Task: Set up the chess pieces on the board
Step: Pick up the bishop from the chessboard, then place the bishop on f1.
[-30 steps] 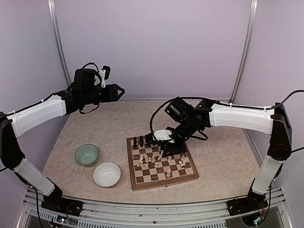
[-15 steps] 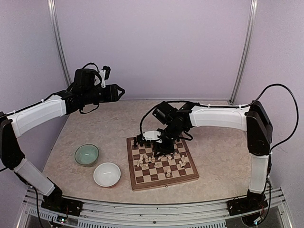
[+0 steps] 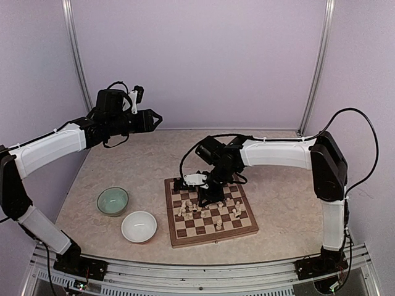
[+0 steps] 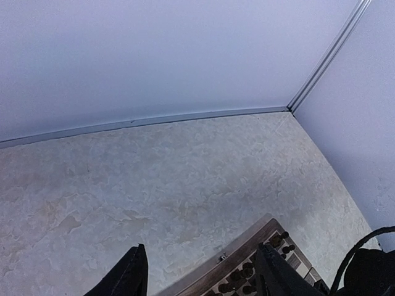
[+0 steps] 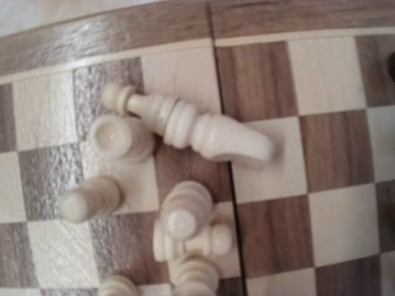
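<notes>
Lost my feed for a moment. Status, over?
Left gripper open, high, away from the board. Right gripper low over the cream pieces, grip unclear. Pieces crowded, toppled piece among them.

The top external view looks down from above and behind the arm bases over the whole table (image 3: 284, 206). The left wrist camera, high on the left, faces the far right corner. The right wrist camera looks down, very near. All three share the board (image 3: 213, 239).
</notes>
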Robot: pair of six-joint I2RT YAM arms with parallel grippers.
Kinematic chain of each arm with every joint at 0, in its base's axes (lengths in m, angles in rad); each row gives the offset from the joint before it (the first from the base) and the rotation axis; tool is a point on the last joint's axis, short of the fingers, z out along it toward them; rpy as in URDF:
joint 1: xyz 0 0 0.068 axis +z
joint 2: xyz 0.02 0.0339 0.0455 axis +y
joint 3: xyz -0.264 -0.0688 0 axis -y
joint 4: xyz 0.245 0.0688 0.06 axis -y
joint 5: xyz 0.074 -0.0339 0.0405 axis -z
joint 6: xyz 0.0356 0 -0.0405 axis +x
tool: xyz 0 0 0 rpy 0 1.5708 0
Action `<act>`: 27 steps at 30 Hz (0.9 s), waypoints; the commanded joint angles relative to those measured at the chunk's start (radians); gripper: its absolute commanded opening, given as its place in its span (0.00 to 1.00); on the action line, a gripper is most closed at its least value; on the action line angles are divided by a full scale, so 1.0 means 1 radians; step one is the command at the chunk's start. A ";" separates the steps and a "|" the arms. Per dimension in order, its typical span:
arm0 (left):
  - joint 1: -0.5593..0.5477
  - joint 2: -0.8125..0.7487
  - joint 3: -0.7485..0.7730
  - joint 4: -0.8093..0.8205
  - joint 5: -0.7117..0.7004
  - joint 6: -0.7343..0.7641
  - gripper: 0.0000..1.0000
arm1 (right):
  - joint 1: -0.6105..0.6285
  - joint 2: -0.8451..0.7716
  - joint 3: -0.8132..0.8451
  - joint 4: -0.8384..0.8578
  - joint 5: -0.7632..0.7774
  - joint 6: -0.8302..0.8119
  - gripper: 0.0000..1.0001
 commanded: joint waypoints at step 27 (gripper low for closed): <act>0.000 0.008 0.037 -0.004 0.034 -0.006 0.60 | -0.089 -0.334 -0.205 -0.008 0.012 0.006 0.00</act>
